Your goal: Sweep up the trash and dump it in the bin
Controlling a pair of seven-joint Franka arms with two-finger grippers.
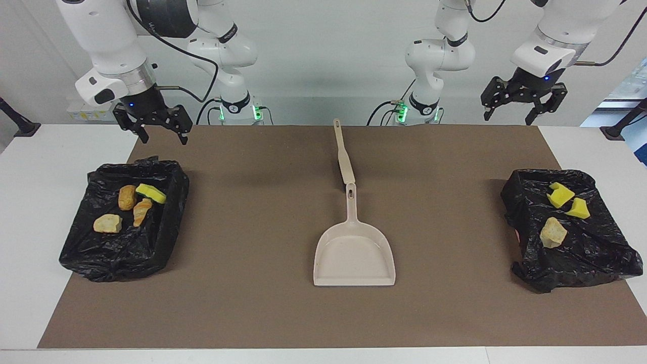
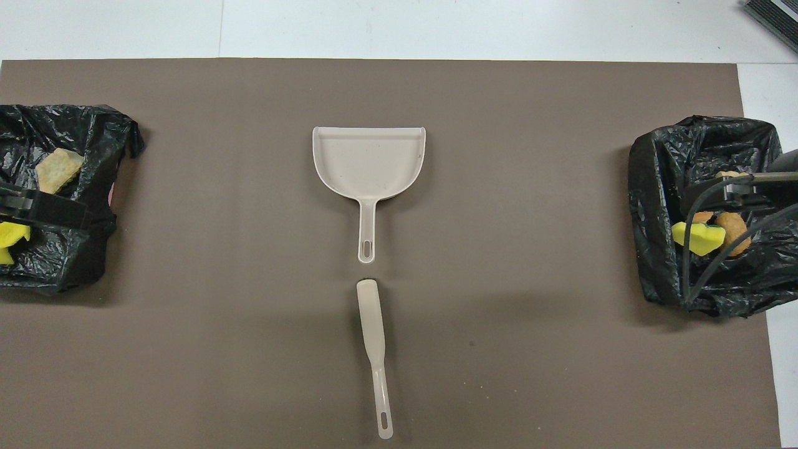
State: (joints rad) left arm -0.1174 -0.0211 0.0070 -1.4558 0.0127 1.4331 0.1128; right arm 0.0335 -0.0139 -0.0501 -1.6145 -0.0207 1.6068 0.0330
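Brown mat (image 1: 242, 227) on the white table (image 1: 40, 202)

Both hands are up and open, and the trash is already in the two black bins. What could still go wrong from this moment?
1. The right hand hangs open over the edge of the bin at its end; a careless descent could snag the loose black liner.
2. The left hand is also open; reaching for the brush, it might knock the dustpan, whose handle nearly touches the brush.

Mat (image 1: 242, 227) wide open btwn bins; only dustpan (image 1: 354, 258) and brush (image 1: 343, 154) block the centre line.
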